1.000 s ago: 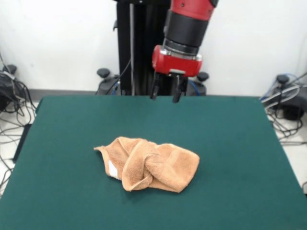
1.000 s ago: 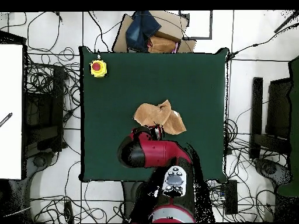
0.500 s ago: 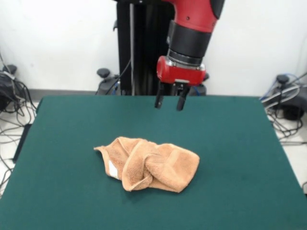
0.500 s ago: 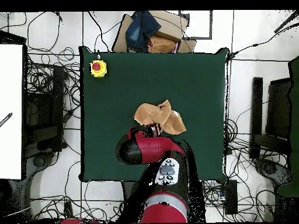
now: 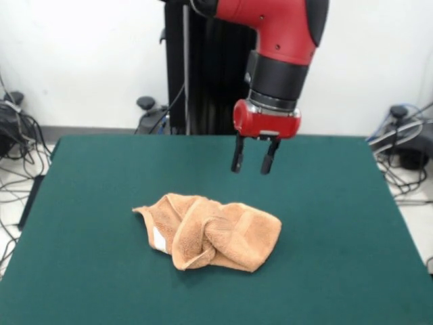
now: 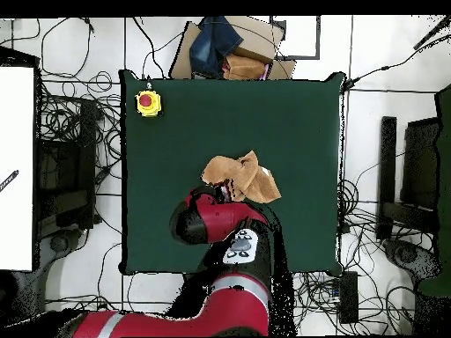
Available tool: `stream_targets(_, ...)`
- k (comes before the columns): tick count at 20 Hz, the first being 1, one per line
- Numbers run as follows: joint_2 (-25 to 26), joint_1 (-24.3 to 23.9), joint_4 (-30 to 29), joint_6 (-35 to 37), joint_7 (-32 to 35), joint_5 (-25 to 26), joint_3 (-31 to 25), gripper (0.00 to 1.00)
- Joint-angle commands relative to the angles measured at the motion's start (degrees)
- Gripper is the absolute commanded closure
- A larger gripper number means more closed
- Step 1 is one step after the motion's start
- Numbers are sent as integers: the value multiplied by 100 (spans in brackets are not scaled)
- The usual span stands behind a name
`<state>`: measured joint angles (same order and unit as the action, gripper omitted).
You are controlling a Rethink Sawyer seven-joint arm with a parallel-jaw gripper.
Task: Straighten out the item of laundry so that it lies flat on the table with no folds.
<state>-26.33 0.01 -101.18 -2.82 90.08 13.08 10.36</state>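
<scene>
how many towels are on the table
1: the towel lies crumpled near the middle of the table, below and in front of the open gripper. None seems hidden.

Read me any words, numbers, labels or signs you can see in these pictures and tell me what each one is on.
None can be read.
White label on the towel: shows no readable print.
Yellow box with red button on the table: no readable marking.

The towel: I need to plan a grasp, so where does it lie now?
In the front view the towel lies crumpled near the middle of the table, just left of centre, below and apart from the open gripper.
</scene>
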Motion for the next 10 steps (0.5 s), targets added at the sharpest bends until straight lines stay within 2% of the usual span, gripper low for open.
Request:
stream_targets(1, 385, -114, 424, -470, 720, 198, -477, 0)
stream_targets(10, 491, -321, 647, -678, 511, 470, -515, 0)
